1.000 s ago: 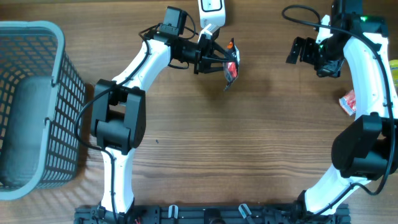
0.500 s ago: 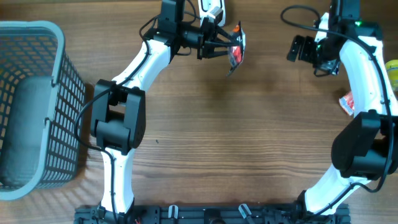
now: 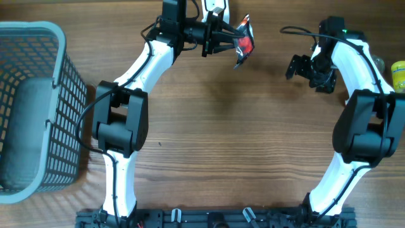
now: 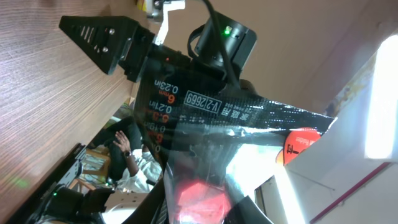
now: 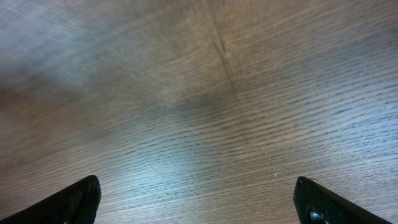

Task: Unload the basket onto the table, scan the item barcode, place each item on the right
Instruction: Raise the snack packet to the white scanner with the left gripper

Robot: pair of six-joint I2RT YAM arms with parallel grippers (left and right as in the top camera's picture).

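We see the left gripper [image 3: 228,40] at the far side of the table [image 3: 209,139], clenched on the edge of a black foil packet [image 3: 243,44] with red markings. The packet is held up above the table, sticking out to the right of the fingers, just beside a white device [image 3: 215,7] at the far edge.

In the left wrist view the packet [image 4: 230,143] fills the middle of the frame. Its crinkled dark face carries a white printed label and a red patch lower down. We cannot tell from these views whether a barcode faces the white device.

The right gripper [image 3: 299,65] sits to the right of the packet, well apart from it, with its jaws released and spread wide. In its own wrist view only the two dark fingertips [image 5: 74,199] show at the lower corners, with bare wood grain between them.

A grey mesh basket [image 3: 63,82] stands at the left edge, and a yellow object [image 3: 398,73] lies at the far right.
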